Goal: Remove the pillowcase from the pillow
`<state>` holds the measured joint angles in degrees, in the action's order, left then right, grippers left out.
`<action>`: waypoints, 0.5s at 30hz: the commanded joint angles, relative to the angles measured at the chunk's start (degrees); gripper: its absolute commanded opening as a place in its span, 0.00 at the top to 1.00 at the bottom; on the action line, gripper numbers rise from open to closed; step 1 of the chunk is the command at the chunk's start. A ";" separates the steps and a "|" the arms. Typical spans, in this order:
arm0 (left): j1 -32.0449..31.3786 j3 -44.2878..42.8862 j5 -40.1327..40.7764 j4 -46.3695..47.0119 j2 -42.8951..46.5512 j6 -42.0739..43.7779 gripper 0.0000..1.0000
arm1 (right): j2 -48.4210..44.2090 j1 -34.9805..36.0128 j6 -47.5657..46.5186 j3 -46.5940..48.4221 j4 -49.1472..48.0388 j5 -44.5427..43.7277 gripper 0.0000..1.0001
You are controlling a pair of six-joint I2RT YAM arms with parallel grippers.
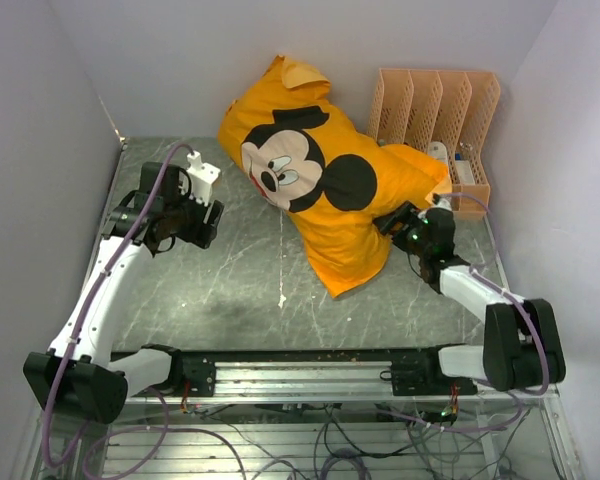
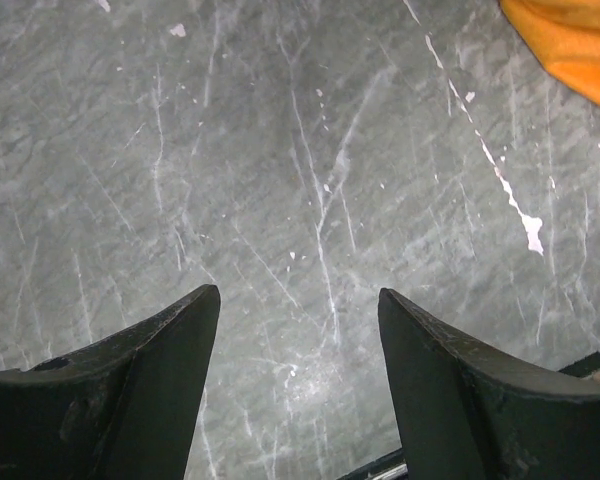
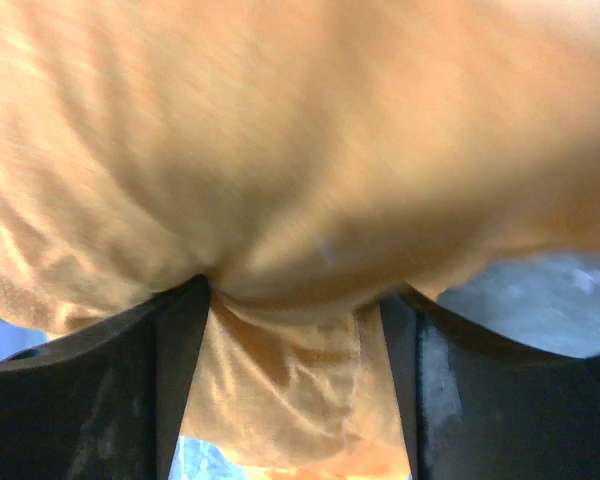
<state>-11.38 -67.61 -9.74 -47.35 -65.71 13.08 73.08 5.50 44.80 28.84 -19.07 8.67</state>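
Observation:
The orange-yellow pillowcase (image 1: pixel 320 190) with the Mickey Mouse face lies plump and slanted across the back middle of the table. The pillow is hidden inside it. My right gripper (image 1: pixel 392 222) is at the pillowcase's lower right edge. In the right wrist view the orange cloth (image 3: pixel 300 150) fills the gap between the jaws (image 3: pixel 295 300) and bunches against both fingers. My left gripper (image 1: pixel 208 222) hovers over bare table left of the pillowcase. Its jaws (image 2: pixel 300 300) stand open with nothing between them, and only an orange corner (image 2: pixel 575 45) shows at the top right.
A peach file organizer (image 1: pixel 435 110) stands at the back right, against the pillowcase's right end, with small white items in its slots. Pale walls close in the table on three sides. The arms' metal rail (image 1: pixel 300 365) runs along the near edge.

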 commanded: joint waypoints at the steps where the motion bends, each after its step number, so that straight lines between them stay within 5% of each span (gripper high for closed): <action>1: 0.30 -2.66 -2.08 -4.28 -0.52 1.59 0.24 | 4.16 9.51 -5.56 8.26 -7.14 -2.22 0.38; 6: 0.39 -1.61 -2.02 -2.67 2.49 1.52 0.24 | 8.54 19.20 -7.93 18.48 -5.63 -1.04 0.96; 15: 0.39 0.14 -1.53 -1.91 6.89 5.36 0.23 | 17.49 40.37 -12.70 44.47 2.46 -5.66 1.00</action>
<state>-11.33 -68.18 -10.41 -49.19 -60.55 16.32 86.39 39.18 35.18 62.57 -16.12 4.47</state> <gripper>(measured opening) 0.764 0.036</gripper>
